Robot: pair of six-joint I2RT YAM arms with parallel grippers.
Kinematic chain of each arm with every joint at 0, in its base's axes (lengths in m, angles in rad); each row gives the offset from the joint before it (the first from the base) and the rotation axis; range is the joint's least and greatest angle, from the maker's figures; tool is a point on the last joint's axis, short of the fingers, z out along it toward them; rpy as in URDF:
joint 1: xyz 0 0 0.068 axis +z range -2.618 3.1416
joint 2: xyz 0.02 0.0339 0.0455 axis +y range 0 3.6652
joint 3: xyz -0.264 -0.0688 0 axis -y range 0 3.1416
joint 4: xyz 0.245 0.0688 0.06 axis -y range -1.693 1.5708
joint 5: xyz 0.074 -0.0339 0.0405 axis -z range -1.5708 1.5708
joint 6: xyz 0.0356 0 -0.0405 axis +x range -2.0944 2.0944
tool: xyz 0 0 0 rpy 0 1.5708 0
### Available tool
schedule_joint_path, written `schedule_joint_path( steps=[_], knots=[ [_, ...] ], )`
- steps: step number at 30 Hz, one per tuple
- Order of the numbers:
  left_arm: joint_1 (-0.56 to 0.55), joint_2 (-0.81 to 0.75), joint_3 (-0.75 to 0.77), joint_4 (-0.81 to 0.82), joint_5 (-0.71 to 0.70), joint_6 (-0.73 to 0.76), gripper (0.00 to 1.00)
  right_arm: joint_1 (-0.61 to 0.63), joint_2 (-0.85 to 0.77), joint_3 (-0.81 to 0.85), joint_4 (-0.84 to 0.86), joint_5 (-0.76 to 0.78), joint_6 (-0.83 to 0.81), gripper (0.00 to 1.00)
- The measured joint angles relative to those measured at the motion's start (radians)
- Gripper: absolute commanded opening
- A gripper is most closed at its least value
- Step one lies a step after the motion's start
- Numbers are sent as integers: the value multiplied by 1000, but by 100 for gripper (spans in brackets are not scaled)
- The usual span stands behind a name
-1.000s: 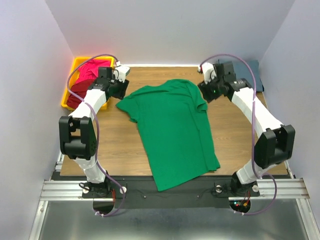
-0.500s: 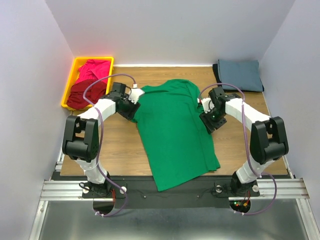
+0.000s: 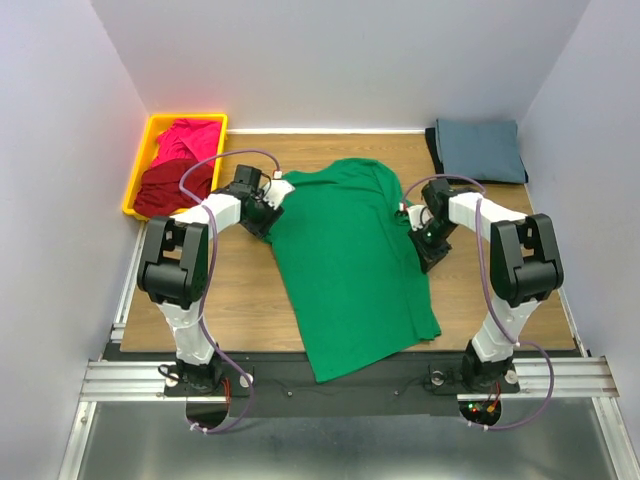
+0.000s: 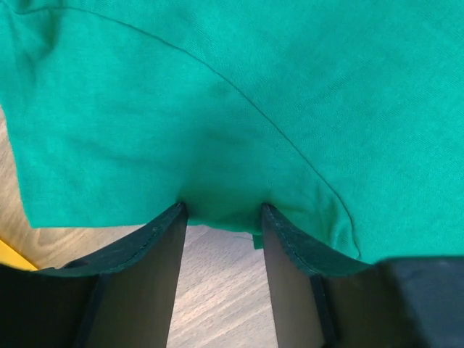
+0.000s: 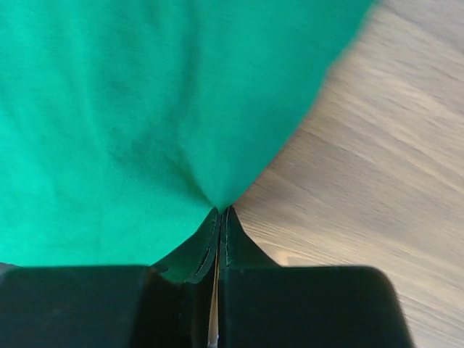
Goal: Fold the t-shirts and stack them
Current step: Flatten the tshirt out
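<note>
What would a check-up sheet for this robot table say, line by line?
Surface: wooden table, with one shirt spread on it.
Job's things: green t-shirt lies spread out; pink t-shirt and dark red t-shirt sit crumpled in the yellow bin; blue-grey t-shirt lies folded at the far right corner.
Clutter: nothing seen.
Hands: left hand is open at the green sleeve's hem; right hand is shut, pinching the green t-shirt's edge.
Cables: left cable and right cable each loop above their arm.
Surroundings: pale walls on three sides.
</note>
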Motion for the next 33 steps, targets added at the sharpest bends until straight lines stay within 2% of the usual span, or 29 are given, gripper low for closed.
schedule_joint_path(
  steps=[3, 4, 8, 14, 22, 24, 25, 27, 28, 29, 31, 33],
  knots=[
    [0, 3, 0, 3, -11, 10, 42, -37, 2, 9, -6, 11, -12, 1],
    [0, 5, 0, 5, -15, 15, 35, -56, 2, 17, -6, 23, -23, 1],
    [6, 16, 2, 17, -26, 24, 25, -112, 2, 61, -6, 82, -68, 1],
    [12, 34, 19, 31, -54, 37, 20, -147, 51, 140, 23, 156, -135, 1],
    [11, 15, 2, 2, -41, 60, 11, -140, 216, 311, 27, 251, -175, 2],
    [-3, -31, -48, -30, -30, 79, 11, -140, 241, 347, 42, 286, -185, 8],
    [-12, -63, -78, -59, -20, 88, 14, -140, 255, 369, 51, 304, -190, 21],
    [-59, -127, -137, -140, 11, 108, 27, -140, 277, 404, 71, 328, -195, 36],
    [-97, -163, -161, -209, 48, 121, 42, -140, 286, 428, 85, 340, -192, 54],
    [-130, -188, -172, -251, 71, 123, 45, -141, 291, 441, 98, 346, -194, 62],
    [-179, -232, -171, -338, 146, 129, 52, -142, 289, 462, 119, 346, -190, 68],
    [-191, -268, -134, -413, 196, 125, 52, -142, 270, 469, 123, 338, -188, 68]
  ],
)
